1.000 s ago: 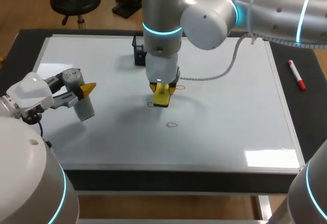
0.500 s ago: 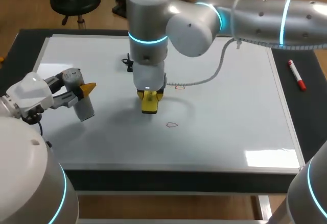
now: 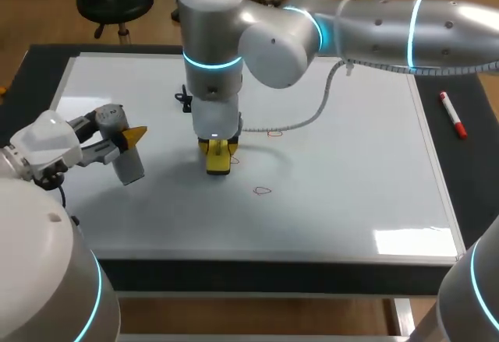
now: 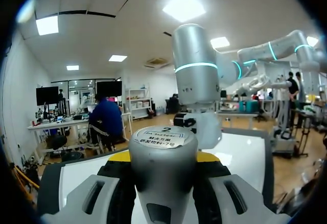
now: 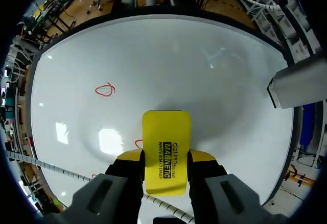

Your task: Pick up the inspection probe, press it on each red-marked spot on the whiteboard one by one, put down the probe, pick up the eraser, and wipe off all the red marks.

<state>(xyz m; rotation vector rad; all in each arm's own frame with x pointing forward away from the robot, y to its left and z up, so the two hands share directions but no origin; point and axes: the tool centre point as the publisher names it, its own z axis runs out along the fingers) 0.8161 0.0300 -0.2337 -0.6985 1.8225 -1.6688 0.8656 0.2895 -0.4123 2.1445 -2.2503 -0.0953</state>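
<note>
My right pincer (image 3: 218, 157) pinches the eraser (image 5: 166, 150) at centre-left of the head frame, its long axis running out along my fingers, with the nearest red mark (image 5: 137, 143) just beside its edge (two more sit further right), while my left pincer (image 3: 123, 141) at far left grips the probe (image 4: 163, 152).
</note>
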